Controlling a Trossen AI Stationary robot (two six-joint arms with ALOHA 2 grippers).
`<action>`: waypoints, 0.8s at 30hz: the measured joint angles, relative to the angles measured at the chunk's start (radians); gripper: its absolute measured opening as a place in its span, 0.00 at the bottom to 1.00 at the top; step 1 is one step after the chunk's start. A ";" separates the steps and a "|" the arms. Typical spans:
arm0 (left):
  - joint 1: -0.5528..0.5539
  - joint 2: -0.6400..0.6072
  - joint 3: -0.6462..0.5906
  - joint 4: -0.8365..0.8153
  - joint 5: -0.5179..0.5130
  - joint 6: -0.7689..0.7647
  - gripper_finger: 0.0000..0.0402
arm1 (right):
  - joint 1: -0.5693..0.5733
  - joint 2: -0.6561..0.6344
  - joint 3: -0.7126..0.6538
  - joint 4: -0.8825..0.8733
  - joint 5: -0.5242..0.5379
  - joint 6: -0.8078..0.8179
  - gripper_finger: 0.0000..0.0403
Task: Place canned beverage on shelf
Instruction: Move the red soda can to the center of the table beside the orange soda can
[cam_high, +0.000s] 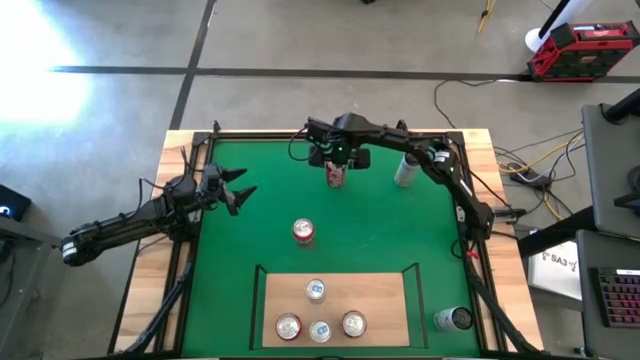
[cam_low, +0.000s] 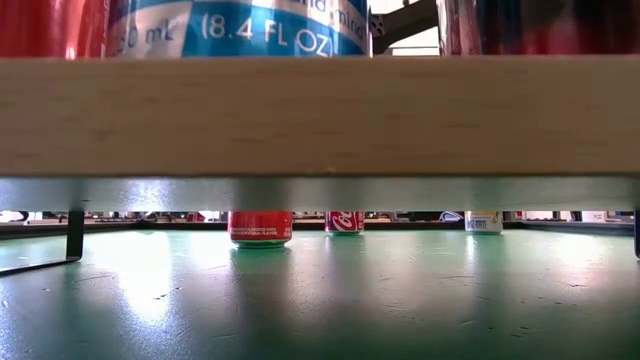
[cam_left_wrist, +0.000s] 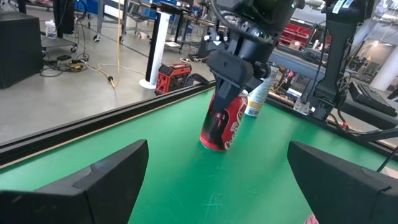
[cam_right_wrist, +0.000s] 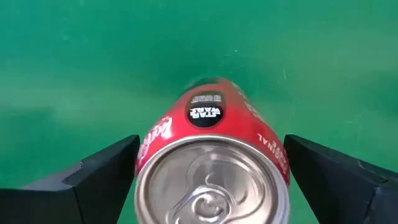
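A: What is the right hand (cam_high: 337, 160) doing?

B: It is closing on the upright red can (cam_high: 336, 175), far from the shelf (cam_high: 380, 290).

A: How is it handling?

B: Probably slippery, thin-walled; gripping mid-body is looking best. The left hand (cam_high: 240, 188) is waiting wide.

Grey concrete floor (cam_high: 300, 35), red toolbox (cam_high: 582, 48)

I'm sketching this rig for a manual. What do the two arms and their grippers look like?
Both are slim, dark, jointed arms with black cables running along them. The left gripper ends in two pointed black fingers, broad and wedge-shaped close up. The right gripper has matching matte black fingers and a small green light near its wrist.
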 joint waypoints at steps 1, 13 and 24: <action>0.000 0.000 0.000 0.000 0.000 0.000 0.92 | 0.001 0.000 -0.005 0.002 0.000 0.001 0.95; 0.000 0.000 0.000 0.000 0.000 0.000 0.92 | 0.009 0.000 -0.011 -0.027 -0.072 0.018 0.74; 0.000 0.000 0.000 0.000 0.000 0.000 0.92 | 0.183 -0.051 -0.013 -0.217 -0.137 0.074 0.74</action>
